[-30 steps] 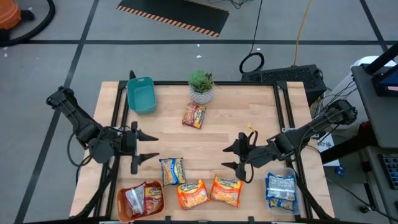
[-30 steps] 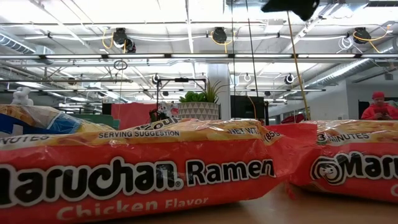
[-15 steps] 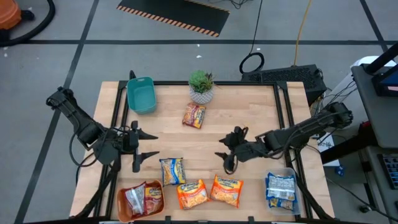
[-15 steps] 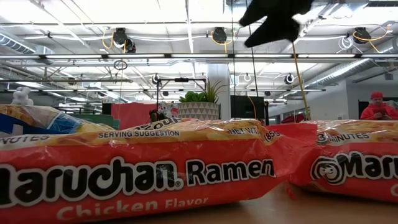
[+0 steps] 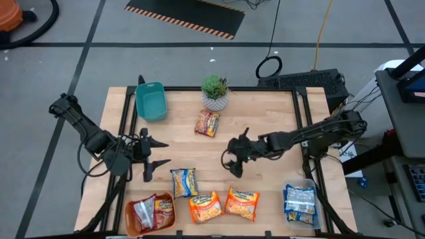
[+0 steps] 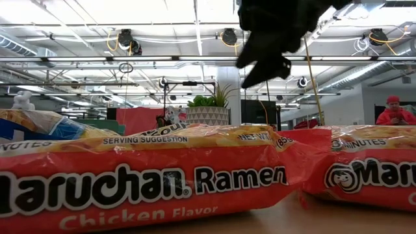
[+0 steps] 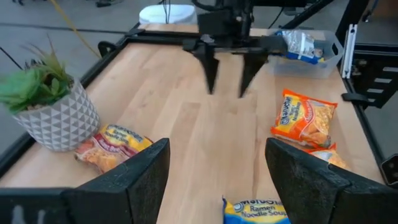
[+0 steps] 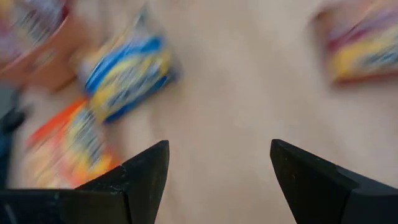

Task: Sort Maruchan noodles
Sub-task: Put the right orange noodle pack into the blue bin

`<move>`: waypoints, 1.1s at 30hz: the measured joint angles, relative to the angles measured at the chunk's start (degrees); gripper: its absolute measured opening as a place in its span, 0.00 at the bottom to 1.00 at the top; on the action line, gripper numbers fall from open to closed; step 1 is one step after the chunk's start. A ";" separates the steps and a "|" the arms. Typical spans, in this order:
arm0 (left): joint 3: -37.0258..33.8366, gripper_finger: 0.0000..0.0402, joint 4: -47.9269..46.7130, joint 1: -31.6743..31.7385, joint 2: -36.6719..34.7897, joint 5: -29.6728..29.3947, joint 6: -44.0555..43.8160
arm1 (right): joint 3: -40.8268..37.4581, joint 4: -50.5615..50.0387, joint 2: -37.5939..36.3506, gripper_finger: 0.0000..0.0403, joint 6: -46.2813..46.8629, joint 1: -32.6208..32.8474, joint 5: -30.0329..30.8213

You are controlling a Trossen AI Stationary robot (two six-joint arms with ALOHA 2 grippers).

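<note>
Loose Maruchan packets lie flat on the wooden table: a dark red one (image 5: 207, 123) beside the potted plant, a blue-and-yellow one (image 5: 184, 181), and two orange ones (image 5: 204, 207) (image 5: 242, 202) by the near edge. My right gripper (image 5: 231, 161) hangs open above the table's middle, nothing between its fingers; its wrist view shows the blue-and-yellow packet (image 8: 127, 78) ahead. It shows dark in the low view (image 6: 266, 45) and faces the left wrist camera (image 7: 227, 74). My left gripper (image 5: 163, 154) waits open at the table's left side, also empty (image 7: 217, 149).
A teal bin (image 5: 151, 101) stands at the far left, next to the potted plant (image 5: 214, 91). An orange bin (image 5: 133, 222) at the near left holds packets. So does a clear bin (image 5: 312, 212) at the near right. Bare wood lies between the two grippers.
My right gripper has travelled from the table's right side toward its middle and left, sinking lower as it went, still open. The packets have kept their places.
</note>
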 joint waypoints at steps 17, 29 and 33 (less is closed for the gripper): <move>-0.02 0.67 -0.44 -0.77 4.94 3.54 -6.20 | -3.81 -14.00 -0.07 0.67 -8.19 13.23 -11.77; -0.04 0.67 6.97 -0.73 6.54 5.95 -2.81 | -9.71 -12.19 -0.09 0.67 4.78 19.97 -14.25; -0.04 0.67 7.45 -0.73 6.54 5.99 -1.58 | -13.24 -6.03 -0.09 0.67 8.51 20.38 -14.31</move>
